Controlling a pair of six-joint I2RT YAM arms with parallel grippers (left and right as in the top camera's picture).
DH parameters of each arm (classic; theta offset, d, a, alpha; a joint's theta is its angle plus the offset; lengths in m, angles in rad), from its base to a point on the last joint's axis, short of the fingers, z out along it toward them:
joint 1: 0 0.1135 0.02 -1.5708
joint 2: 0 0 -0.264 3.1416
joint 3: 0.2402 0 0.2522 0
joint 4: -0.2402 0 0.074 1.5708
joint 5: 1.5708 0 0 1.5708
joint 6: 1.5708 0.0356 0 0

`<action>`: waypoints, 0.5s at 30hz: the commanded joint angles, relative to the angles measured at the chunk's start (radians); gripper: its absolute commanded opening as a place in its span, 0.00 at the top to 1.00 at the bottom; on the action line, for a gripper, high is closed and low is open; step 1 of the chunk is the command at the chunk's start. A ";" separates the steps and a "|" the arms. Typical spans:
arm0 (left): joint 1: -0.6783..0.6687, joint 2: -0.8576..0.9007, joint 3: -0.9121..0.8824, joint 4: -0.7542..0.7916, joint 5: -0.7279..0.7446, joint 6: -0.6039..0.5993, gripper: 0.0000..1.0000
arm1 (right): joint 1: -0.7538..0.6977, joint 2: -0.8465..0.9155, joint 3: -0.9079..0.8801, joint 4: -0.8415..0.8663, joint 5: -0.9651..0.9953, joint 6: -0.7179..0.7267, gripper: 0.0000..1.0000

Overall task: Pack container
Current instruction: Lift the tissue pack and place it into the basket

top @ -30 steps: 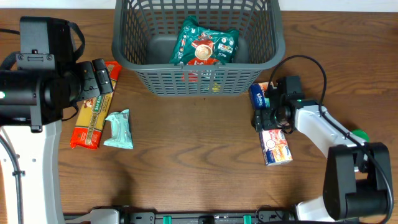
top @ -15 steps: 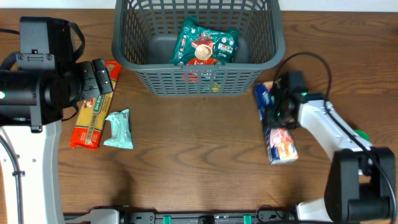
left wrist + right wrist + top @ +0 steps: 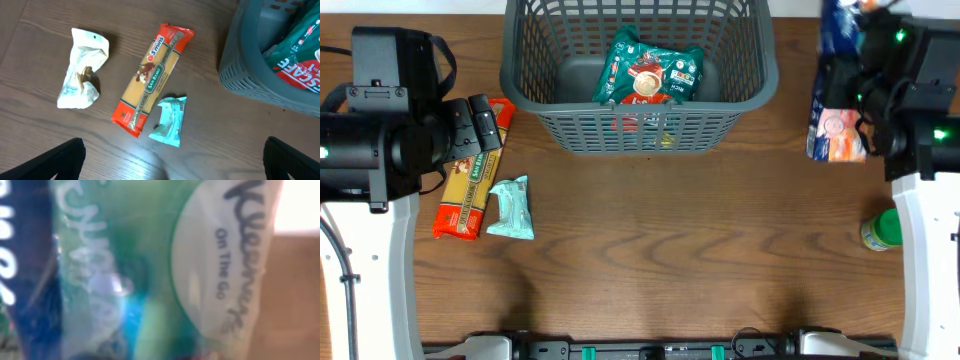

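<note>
Overhead, dark grey slotted basket (image 3: 570, 130) with green packet (image 3: 650, 68) inside.

The left arm (image 3: 370, 140) reaches over the left side of the surface (image 3: 650, 250), and the left claw (image 3: 480, 125) points down and rightward, its fingers (image 3: 55, 160) spread wide with nothing between them. The right arm (image 3: 920, 200) stands at the far right, wrist high above the surface; the right claw (image 3: 850, 85) is clamped on a tissue packet (image 3: 837, 125) that fills its wrist camera's view
</note>
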 commanded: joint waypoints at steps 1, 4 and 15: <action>0.003 0.000 -0.004 -0.003 -0.002 0.010 0.01 | 0.097 0.006 0.111 0.002 -0.173 -0.362 0.99; 0.003 0.000 -0.004 -0.003 -0.002 0.010 0.01 | 0.176 0.032 0.192 0.001 -0.174 -0.476 0.99; 0.003 0.000 -0.004 -0.003 -0.002 0.010 0.02 | 0.319 0.373 0.592 -0.106 -0.173 -0.696 0.99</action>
